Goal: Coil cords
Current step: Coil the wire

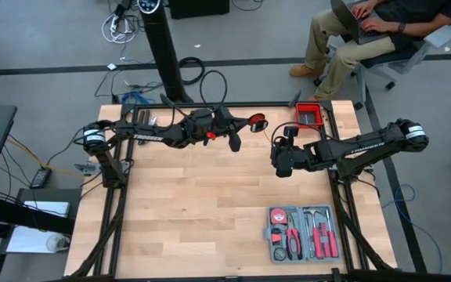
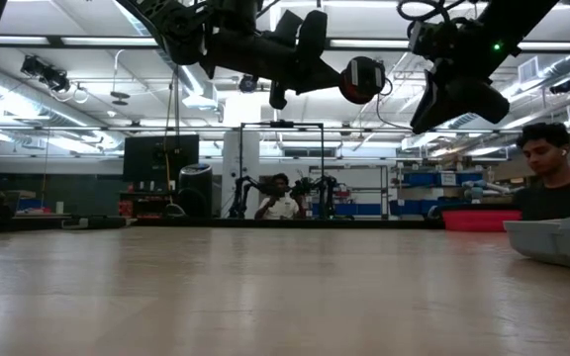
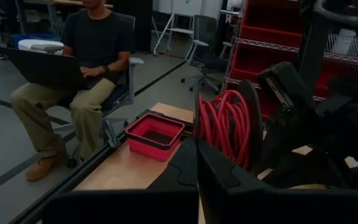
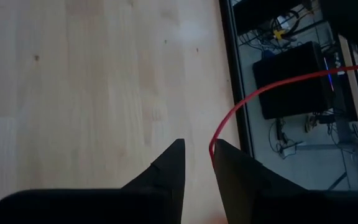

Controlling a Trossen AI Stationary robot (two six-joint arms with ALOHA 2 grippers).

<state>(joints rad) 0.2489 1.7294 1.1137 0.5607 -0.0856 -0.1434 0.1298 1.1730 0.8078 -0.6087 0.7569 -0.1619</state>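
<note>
overhead, left end effector (image 1: 258, 123) gripping coiled red cord (image 3: 224, 124), right end effector (image 4: 197, 152) parted

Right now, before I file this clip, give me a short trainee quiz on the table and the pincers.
1. True or false: the coil of thin bright red cord lies flat on the light wooden table.
2. Which pincer has the cord's loose strand running between its fingers? A) left pincer B) right pincer
3. Fill in: the open grey plastic tool case sits on the robot's ___ side.
Key: 1 false, it hangs aloft at the shut left pincer; 2 B; 3 right.
</note>
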